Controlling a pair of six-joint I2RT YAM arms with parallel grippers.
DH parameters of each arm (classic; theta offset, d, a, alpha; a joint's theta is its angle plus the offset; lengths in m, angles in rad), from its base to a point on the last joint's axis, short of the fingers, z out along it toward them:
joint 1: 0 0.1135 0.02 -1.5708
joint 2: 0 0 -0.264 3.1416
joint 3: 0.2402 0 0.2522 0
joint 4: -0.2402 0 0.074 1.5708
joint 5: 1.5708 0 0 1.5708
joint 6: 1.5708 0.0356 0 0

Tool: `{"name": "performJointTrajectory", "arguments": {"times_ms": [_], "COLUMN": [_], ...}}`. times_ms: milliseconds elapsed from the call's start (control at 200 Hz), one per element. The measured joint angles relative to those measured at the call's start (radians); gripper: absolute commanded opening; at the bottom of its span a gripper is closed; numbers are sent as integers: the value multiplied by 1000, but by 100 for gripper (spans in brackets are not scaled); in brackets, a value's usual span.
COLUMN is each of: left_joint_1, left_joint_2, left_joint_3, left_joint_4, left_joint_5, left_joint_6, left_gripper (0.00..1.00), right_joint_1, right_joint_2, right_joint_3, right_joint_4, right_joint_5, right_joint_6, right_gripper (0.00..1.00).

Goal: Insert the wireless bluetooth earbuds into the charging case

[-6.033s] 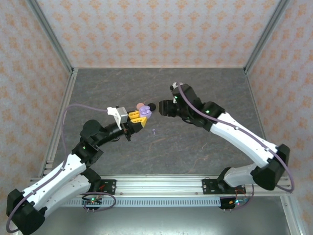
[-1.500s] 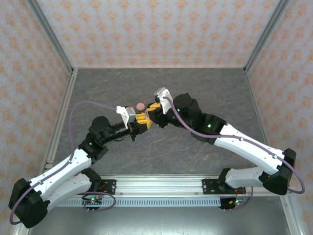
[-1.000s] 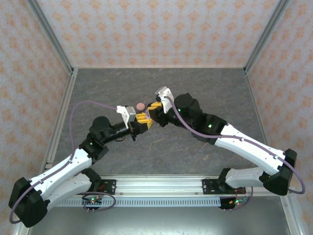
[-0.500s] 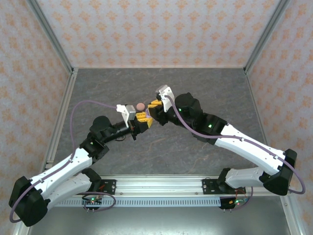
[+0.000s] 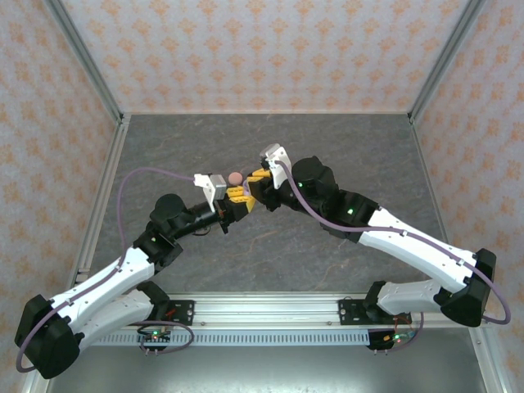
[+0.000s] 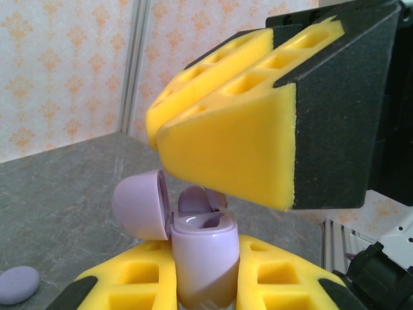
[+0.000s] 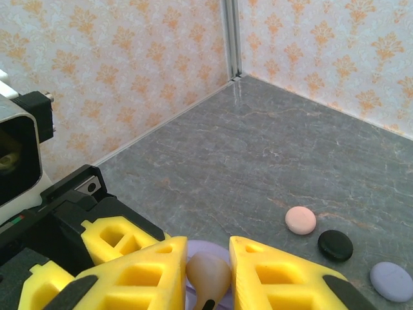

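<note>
With the left gripper clamped on the open purple charging case over the middle of the table, the right gripper, which has crossed in from the right, is pinched on a pale earbud just above the case mouth, so insertion appears imminent.

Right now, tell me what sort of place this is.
Probably a robot test cell: patterned wall panels in aluminium framing, a grey tabletop, left arm and right arm bolted to a rail.
</note>
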Motion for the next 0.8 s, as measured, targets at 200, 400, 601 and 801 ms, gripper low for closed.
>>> {"name": "performJointTrajectory", "arguments": {"times_ms": [200, 400, 601, 801], "left_joint_1": [0, 0, 0, 0], "left_joint_2": [1, 13, 14, 14], "left_joint_3": [0, 0, 1, 2], "left_joint_4": [0, 5, 8, 13], "left_joint_5": [0, 0, 0, 0], "left_joint_6": [-4, -4, -5, -5], "left_gripper": [0, 0, 0, 0], "right_joint_1": [0, 0, 0, 0], "right_joint_2": [0, 0, 1, 1], "right_joint_3": [-11, -11, -12, -13], "right_joint_4": [9, 13, 16, 25], "right_joint_5": [-3, -20, -22, 2], "right_joint_6": [8, 12, 15, 13], "right_gripper": [22, 22, 22, 22]}}
